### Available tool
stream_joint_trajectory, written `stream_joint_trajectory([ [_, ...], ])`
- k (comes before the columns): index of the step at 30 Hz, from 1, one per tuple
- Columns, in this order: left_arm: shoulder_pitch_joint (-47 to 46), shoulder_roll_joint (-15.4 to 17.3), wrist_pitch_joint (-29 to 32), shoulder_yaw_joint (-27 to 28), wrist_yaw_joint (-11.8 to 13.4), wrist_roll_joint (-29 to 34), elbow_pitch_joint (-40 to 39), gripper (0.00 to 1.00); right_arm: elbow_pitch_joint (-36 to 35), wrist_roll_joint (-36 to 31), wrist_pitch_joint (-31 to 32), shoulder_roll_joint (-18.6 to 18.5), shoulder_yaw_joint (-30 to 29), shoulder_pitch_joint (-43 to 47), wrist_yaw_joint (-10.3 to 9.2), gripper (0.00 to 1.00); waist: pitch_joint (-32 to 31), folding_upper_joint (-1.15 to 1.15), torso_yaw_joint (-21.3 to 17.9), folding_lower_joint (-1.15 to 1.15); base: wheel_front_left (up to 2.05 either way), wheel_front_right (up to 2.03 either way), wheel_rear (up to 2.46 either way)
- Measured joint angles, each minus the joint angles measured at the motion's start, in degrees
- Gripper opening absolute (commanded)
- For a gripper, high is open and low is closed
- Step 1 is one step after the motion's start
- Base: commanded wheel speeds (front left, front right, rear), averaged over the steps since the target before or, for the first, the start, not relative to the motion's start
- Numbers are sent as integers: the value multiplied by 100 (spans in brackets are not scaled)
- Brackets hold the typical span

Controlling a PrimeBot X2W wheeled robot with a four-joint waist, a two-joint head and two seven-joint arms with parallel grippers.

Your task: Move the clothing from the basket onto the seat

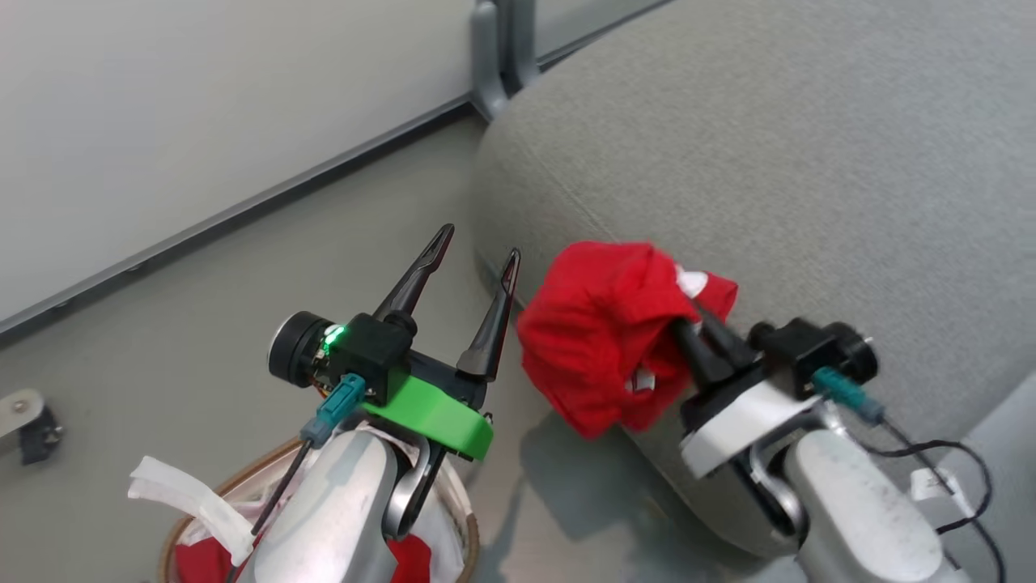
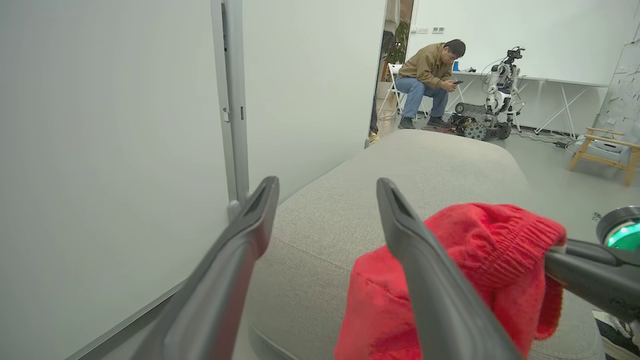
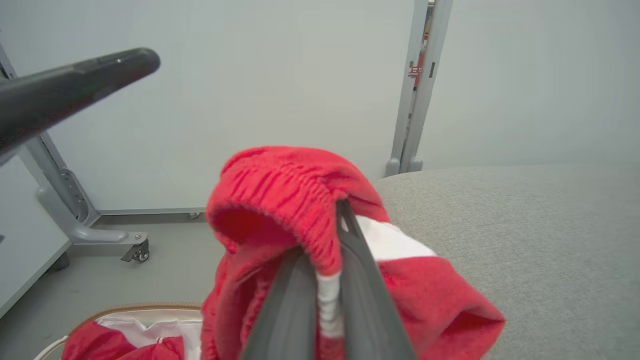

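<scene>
At the seat's (image 1: 809, 162) front edge my right fingers (image 1: 696, 332) are clamped on the red clothing (image 1: 599, 324), which hangs partly over that edge; bare seat lies beyond and to my right; my left fingers (image 1: 498, 312) stand apart, empty, just beside it.

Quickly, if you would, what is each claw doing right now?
Left claw: open, holding nothing.
Right claw: closed on the red clothing.
</scene>
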Motion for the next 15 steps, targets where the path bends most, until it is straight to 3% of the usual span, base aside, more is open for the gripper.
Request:
stream_joint_trajectory([
  [6, -288, 109, 0, -270, 0, -2, -36, 100, -178, -149, -1, -140, -964, -548, 0, 0, 379, 0, -288, 0, 0, 0, 0],
  [15, -901, 328, 0, -723, 0, -37, 52, 100, 207, -414, -1, -1077, -1824, -2304, 0, 0, 1275, 0, -313, 0, 0, 0, 0],
])
